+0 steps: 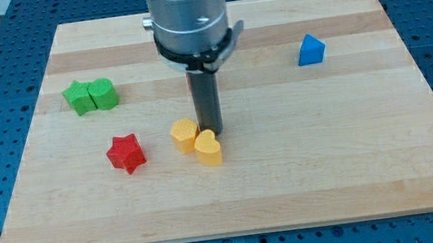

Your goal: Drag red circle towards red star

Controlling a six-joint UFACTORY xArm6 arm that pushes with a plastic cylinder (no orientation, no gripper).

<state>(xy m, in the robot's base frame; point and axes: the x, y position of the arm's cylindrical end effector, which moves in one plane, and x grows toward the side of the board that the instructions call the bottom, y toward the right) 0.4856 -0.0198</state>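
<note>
The red star (126, 154) lies left of centre on the wooden board (326, 150). No red circle shows in this view; the arm's body may hide it, I cannot tell. My tip (208, 130) stands near the board's middle, right of the red star. It is between two yellow blocks, just right of the yellow hexagon-like one (184, 133) and at the upper edge of the yellow heart-like one (209, 148), seemingly touching them.
Two green blocks (91, 96) sit side by side, touching, at the view's left. A blue block (310, 49) lies at the upper right. The arm's grey housing (188, 14) hangs over the board's top centre.
</note>
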